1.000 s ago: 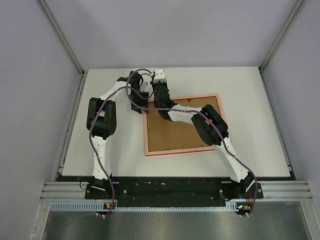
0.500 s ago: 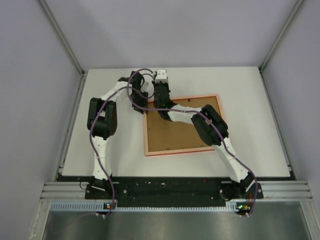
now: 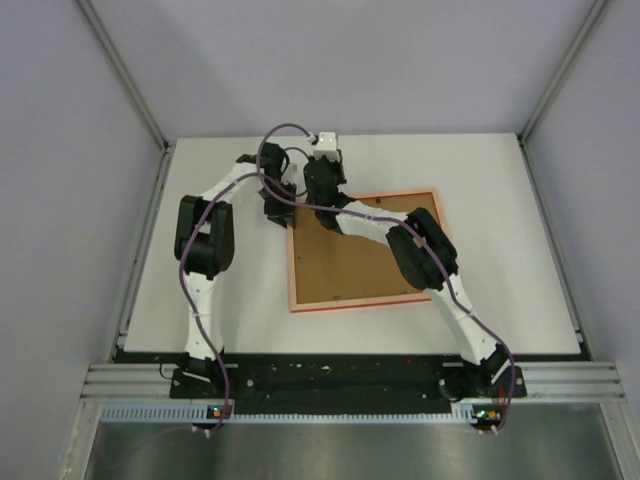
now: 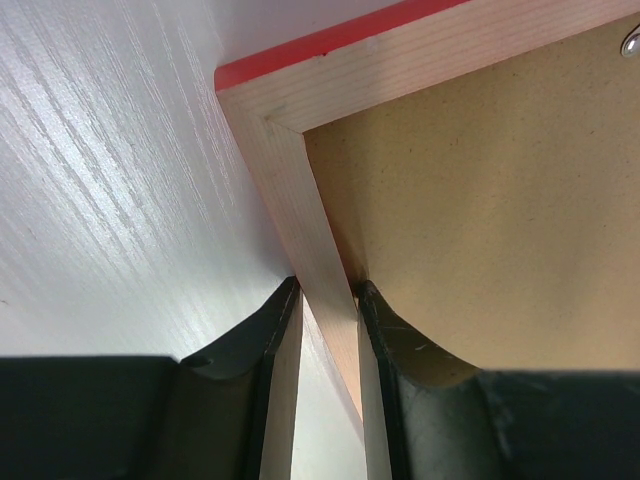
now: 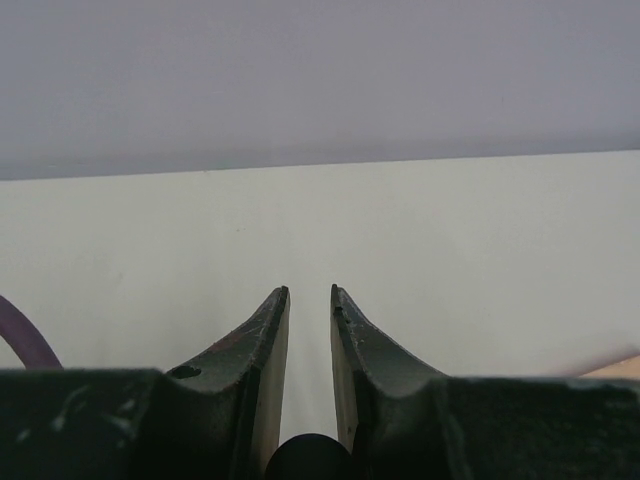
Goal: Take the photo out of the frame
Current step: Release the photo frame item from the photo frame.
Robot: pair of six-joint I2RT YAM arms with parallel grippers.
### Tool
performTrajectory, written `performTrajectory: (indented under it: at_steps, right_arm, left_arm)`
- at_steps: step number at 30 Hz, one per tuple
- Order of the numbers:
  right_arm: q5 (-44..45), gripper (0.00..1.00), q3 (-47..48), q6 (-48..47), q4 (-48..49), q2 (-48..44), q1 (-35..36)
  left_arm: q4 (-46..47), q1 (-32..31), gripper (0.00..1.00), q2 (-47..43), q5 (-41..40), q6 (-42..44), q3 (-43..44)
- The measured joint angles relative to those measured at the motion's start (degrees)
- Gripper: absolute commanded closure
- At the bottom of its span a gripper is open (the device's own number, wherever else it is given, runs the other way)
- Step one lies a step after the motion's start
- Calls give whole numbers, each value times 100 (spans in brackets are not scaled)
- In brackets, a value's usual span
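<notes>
The frame [image 3: 292, 270] lies face down on the white table, with its pale rim around a brown backing board [image 3: 350, 260]. The photo is hidden. My left gripper [image 3: 277, 212] is at the frame's far left corner. In the left wrist view it [image 4: 330, 285] is shut across the frame's pale left rim [image 4: 290, 150], one finger outside and one on the board side [image 4: 480, 200]. My right gripper [image 3: 323, 150] hovers beyond the frame's far edge, pointing toward the back wall. In the right wrist view it [image 5: 309, 290] is open by a narrow gap with a dark, round-ended thing in it.
The right forearm [image 3: 370, 215] crosses above the frame's far left part. A small metal tab [image 4: 630, 42] sits on the backing board near the top rim. White table [image 3: 500, 200] extends right of the frame; grey walls enclose three sides.
My left gripper has closed onto the frame's left rim. The right wrist has shifted slightly right and toward the back wall.
</notes>
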Motion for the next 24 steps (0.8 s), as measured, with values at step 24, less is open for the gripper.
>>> performTrajectory:
  at_steps: [24]
  right_arm:
    - [-1139, 100, 1263, 1274, -1969, 103, 2]
  left_arm:
    - [0, 0, 75, -7, 0, -15, -2]
